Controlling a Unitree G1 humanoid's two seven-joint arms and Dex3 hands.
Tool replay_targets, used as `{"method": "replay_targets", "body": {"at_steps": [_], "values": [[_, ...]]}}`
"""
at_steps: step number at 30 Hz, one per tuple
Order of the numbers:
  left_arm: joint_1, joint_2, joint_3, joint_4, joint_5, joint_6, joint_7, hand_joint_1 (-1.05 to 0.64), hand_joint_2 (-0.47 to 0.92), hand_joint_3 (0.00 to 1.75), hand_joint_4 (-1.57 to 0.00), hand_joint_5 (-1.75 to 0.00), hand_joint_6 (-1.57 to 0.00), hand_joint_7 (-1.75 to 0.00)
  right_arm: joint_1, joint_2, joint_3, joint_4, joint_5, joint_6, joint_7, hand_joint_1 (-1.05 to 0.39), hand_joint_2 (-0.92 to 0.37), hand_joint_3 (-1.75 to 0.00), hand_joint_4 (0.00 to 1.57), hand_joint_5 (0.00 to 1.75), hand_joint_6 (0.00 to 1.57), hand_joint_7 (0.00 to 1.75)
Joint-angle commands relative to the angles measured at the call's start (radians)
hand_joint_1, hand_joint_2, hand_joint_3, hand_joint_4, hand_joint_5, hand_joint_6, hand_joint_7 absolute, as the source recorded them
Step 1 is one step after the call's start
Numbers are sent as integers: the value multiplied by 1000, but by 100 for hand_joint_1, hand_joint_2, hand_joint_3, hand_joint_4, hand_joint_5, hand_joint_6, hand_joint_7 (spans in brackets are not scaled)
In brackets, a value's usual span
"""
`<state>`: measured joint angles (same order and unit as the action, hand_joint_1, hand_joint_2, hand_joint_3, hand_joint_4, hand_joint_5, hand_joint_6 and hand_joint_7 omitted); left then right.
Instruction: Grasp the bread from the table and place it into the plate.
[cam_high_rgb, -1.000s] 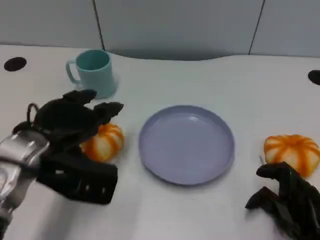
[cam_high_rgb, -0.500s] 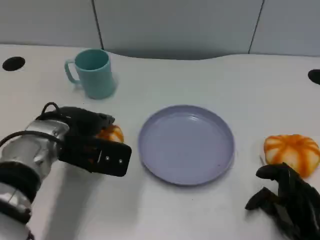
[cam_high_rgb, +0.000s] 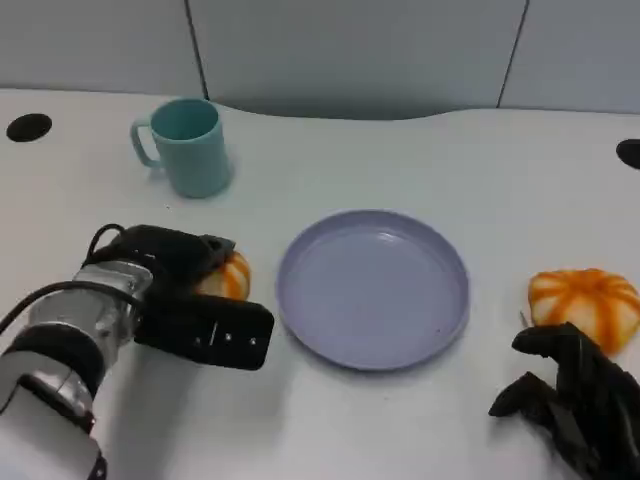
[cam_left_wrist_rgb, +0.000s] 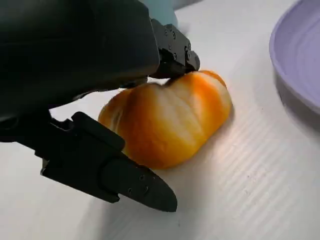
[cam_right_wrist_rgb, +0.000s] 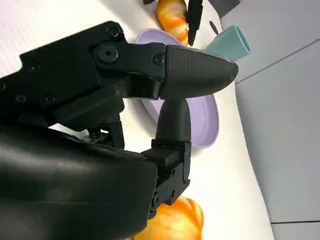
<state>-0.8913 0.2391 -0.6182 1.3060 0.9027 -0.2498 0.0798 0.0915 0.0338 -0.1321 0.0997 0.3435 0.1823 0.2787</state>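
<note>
Left hand (cam_high_rgb: 175, 285) over bread (cam_left_wrist_rgb: 167, 120) on tabletop (cam_high_rgb: 400, 420).
Fingers touching it, grip uncertain; right hand (cam_high_rgb: 575, 400) empty, loosely curled.

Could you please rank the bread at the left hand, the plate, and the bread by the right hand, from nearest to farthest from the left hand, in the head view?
1. Bread at the left hand, touching its fingers.
2. Plate, mid-table, on that bread's other side.
3. Second bread, beyond the plate by the right hand.

Matt bread (cam_left_wrist_rgb: 170, 117), glossy plate (cam_high_rgb: 372, 288)
</note>
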Motion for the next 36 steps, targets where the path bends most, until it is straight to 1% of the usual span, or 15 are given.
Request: {"method": "replay_targets", "body": {"at_steps": [1, 2, 3, 4, 5, 6, 7, 9, 17, 23, 26, 27, 28, 30, 36], "values": [[25, 6, -5, 26, -18, -30, 141, -23, 80, 1, -27, -121, -45, -85, 8, -11, -10, -14, 7, 5, -6, -35, -92, -65, 46, 175, 26, 165], [27, 7, -1, 30, -25, -34, 158, -20, 83, 1, -26, -147, -37, -120, 9, -11, -9, -17, 5, 6, -8, -35, -92, -65, 46, 175, 26, 165], [28, 7, 0, 33, -30, -38, 168, -17, 85, 1, -26, -163, -31, -143, 10, -11, -9, -19, 4, 7, -10, -35, -92, -65, 46, 175, 27, 165], [34, 11, -2, 35, -33, -52, 207, -15, 86, 2, -34, -169, -33, -154, 11, -12, -9, -19, 3, 6, -10, -35, -92, -65, 46, 175, 27, 165], [38, 14, -5, 37, -35, -63, 236, -12, 88, 4, -54, -172, -42, -164, 12, -12, -9, -19, 3, 5, -9, -35, -92, -65, 47, 175, 26, 165], [39, 20, -7, 40, -40, -75, 245, -10, 89, 5, -65, -173, -47, -169, 12, -13, -10, -15, 3, 1, -6, -35, -92, -66, 47, 175, 26, 165], [39, 24, -8, 43, -43, -82, 248, -15, 90, 5, -75, -174, -51, -172, 12, -14, -10, -12, 3, -3, -3, -35, -92, -66, 48, 175, 26, 165], [39, 29, 10, 49, -68, -83, 219, -19, 92, 11, -81, -175, -55, -174, 11, -15, -10, -12, 4, -1, -2, -35, -92, -66, 49, 175, 26, 165], [45, 42, 45, 47, -129, -99, 196, -17, 92, 17, -75, -175, -53, -175, 12, -11, -9, -14, 4, -1, -6, -35, -92, -66, 47, 175, 26, 166], [30, 49, 180, 18, -276, -154, 160, -15, 90, 14, -70, -175, -46, -175, 6, -10, -8, 6, 3, -19, 7, -36, -92, -65, 47, 175, 27, 166], [28, 51, 207, 10, -305, -173, 157, -14, 89, 12, -69, -175, -45, -175, 6, -10, -8, 9, 3, -23, 9, -36, -92, -64, 47, 175, 27, 166], [17, 39, 261, -15, -374, -241, 122, -14, 89, 12, -69, -175, -45, -175, 7, -8, -7, 8, 1, -22, 5, -36, -92, -64, 47, 175, 27, 166], [9, 30, 303, -34, -427, -293, 93, -11, 89, 11, -73, -175, -51, -175, 7, -7, -6, 6, 0, -21, 3, -35, -92, -64, 47, 175, 27, 165], [-1, 20, 350, -58, -489, -364, 52, -10, 89, 11, -75, -175, -55, -175, 8, -6, -6, 4, -2, -17, -3, -35, -92, -64, 47, 175, 28, 165], [-44, -11, 300, -117, -430, -492, 76, -6, 86, 8, -82, -175, -61, -175, 10, -9, -6, 4, -2, -19, 1, -35, -92, -64, 45, 175, 27, 163]]}}
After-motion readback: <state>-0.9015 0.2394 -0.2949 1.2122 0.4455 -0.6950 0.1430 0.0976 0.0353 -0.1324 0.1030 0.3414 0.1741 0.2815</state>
